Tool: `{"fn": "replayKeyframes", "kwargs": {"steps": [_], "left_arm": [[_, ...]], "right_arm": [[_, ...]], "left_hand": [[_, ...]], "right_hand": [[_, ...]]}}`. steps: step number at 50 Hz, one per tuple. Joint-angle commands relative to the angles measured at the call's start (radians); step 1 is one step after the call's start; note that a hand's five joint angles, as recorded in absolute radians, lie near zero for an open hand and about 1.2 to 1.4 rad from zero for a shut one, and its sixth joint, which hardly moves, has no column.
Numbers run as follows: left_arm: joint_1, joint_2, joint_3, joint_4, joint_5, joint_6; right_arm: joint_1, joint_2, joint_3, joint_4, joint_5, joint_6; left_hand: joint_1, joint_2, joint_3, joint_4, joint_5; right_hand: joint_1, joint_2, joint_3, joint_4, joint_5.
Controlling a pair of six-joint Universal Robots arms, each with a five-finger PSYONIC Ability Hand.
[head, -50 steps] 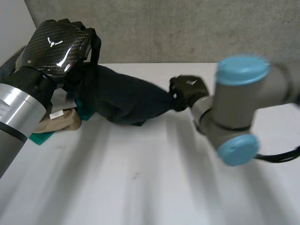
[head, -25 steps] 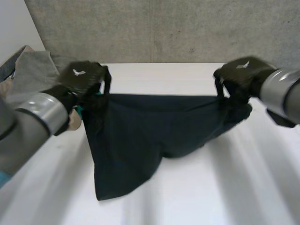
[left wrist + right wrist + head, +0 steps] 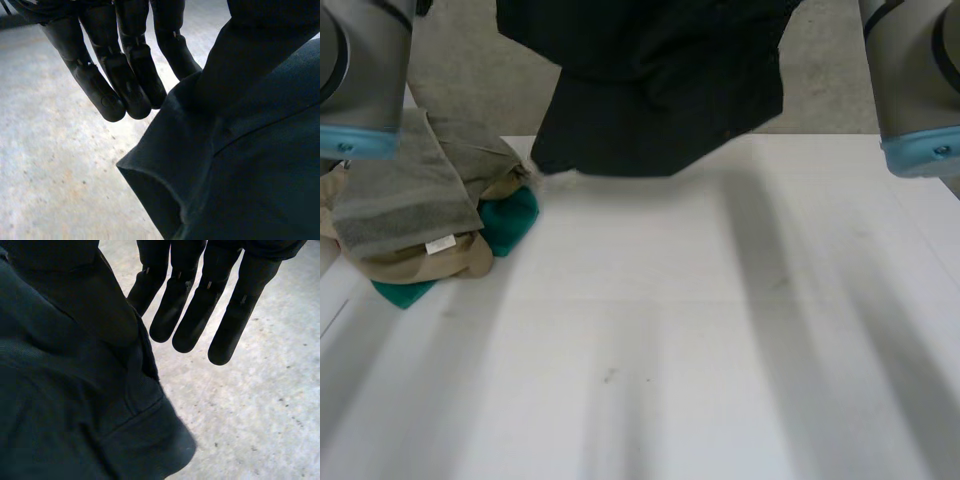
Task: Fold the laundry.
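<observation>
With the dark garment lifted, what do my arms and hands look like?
The left arm and right arm are grey cylinders with light-blue caps. The left hand and right hand are matte black, with long, round-tipped fingers.

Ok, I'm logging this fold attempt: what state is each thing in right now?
Dark garment: hanging bunched above the table.
Left hand: pinching one end of it.
Right hand: pinching the other end.
Clothes pile: heaped, resting on the table.

Legible text: none; the small white sewn-in tag (image 3: pixel 440 243) on the folded tan cloth (image 3: pixel 432 264) is too small to read.
</observation>
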Motion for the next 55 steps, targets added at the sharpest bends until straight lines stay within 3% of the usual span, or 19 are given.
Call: {"fn": "replayKeyframes", "kwargs": {"steps": [1,9,17,23,35,38,40,41,42,43,48,52,55], "left_arm": [[0.032,0.084,-0.288,-0.117,0.047,0.002],[0.016,0.109,-0.748,-0.051,0.211,0.031],[-0.013,0.046,-0.934,-0.08,0.242,0.123],[-0.017,0.145,-0.948,-0.31,0.225,0.215],[-0.083,0.328,-0.96,-0.78,0.181,0.373],[-0.102,0.333,-0.954,-0.838,0.158,0.41],[-0.1,0.331,-0.945,-0.815,0.151,0.428],[-0.099,0.328,-0.939,-0.798,0.15,0.437],[-0.094,0.318,-0.923,-0.765,0.145,0.454],[-0.096,0.308,-0.916,-0.746,0.145,0.465],[-0.071,0.221,-0.845,-0.567,0.153,0.5],[-0.036,0.071,-0.715,-0.424,0.162,0.493],[-0.033,-0.014,-0.628,-0.393,0.174,0.493]], "right_arm": [[-0.001,-0.05,0.162,0.175,-0.027,-0.008],[-0.012,-0.061,0.612,0.227,-0.05,-0.039],[-0.025,0.026,0.828,0.116,-0.085,-0.128],[-0.024,-0.018,0.843,0.205,-0.094,-0.162],[-0.096,-0.179,0.808,0.852,-0.123,-0.398],[-0.113,-0.178,0.814,0.822,-0.143,-0.41],[-0.113,-0.175,0.825,0.779,-0.153,-0.398],[-0.111,-0.175,0.829,0.756,-0.157,-0.39],[-0.11,-0.17,0.841,0.709,-0.159,-0.374],[-0.11,-0.165,0.846,0.693,-0.157,-0.367],[-0.097,-0.144,0.866,0.615,-0.156,-0.324],[-0.084,-0.126,0.88,0.575,-0.154,-0.307],[-0.074,-0.118,0.883,0.564,-0.148,-0.303]], "left_hand": [[0.243,0.197,0.207,0.199,0.23],[0.243,0.197,0.207,0.199,0.23],[0.243,0.197,0.207,0.199,0.23],[0.243,0.197,0.207,0.199,0.23],[0.243,0.197,0.207,0.199,0.23],[0.243,0.197,0.207,0.199,0.23],[0.15,0.104,0.114,0.106,0.137],[-0.162,-0.207,-0.197,-0.206,-0.174],[-0.813,-0.859,-0.849,-0.857,-0.826],[-0.979,-1.025,-1.015,-1.023,-0.992],[-0.969,-1.015,-1.005,-1.014,-0.982],[-0.697,-0.743,-0.733,-0.741,-0.71],[-0.579,-0.625,-0.615,-0.623,-0.592]], "right_hand": [[0.277,0.219,0.207,0.198,0.206],[0.277,0.219,0.207,0.198,0.206],[0.277,0.219,0.207,0.198,0.206],[0.277,0.219,0.207,0.198,0.206],[0.277,0.219,0.207,0.198,0.206],[0.277,0.219,0.207,0.198,0.206],[0.277,0.219,0.207,0.198,0.206],[0.277,0.219,0.207,0.198,0.206],[0.277,0.219,0.207,0.198,0.206],[0.277,0.219,0.207,0.198,0.206],[0.277,0.219,0.207,0.198,0.206],[0.277,0.219,0.207,0.198,0.206],[0.277,0.219,0.207,0.198,0.206]]}}
